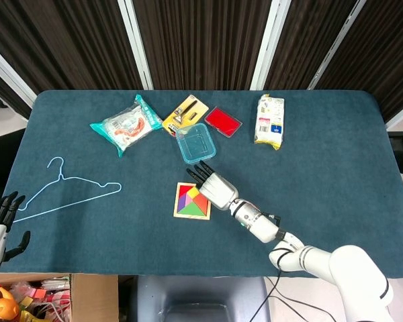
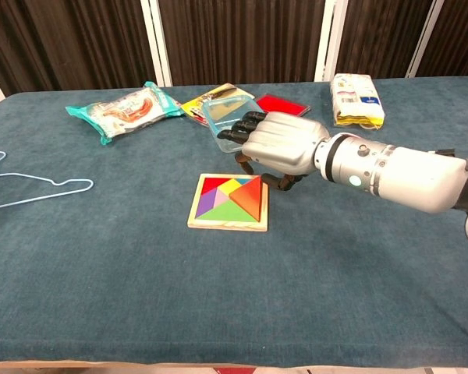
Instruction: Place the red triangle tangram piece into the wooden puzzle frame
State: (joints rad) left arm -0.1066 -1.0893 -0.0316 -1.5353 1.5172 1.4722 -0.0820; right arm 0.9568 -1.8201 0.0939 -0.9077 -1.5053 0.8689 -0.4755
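Note:
The wooden puzzle frame (image 1: 176,201) (image 2: 226,225) lies flat near the middle of the table, filled with coloured pieces. The red triangle (image 1: 201,201) (image 2: 251,198) lies in the frame's right part, tilted and raised above the other pieces. My right hand (image 1: 213,188) (image 2: 279,146) hovers just beyond the frame's far right corner, palm down. Its fingers are loosely bent and apart and hold nothing, and its thumb hangs close above the frame's rim. My left hand (image 1: 0,221) shows only in the head view, at the bottom left off the table, with its fingers spread and nothing in them.
Behind my right hand sits a clear plastic container (image 1: 195,142) (image 2: 221,117). Along the back lie a snack bag (image 1: 125,124), a yellow pack (image 1: 187,111), a red flat case (image 1: 223,121) and a white packet (image 1: 270,121). A blue hanger (image 1: 67,188) lies at the left.

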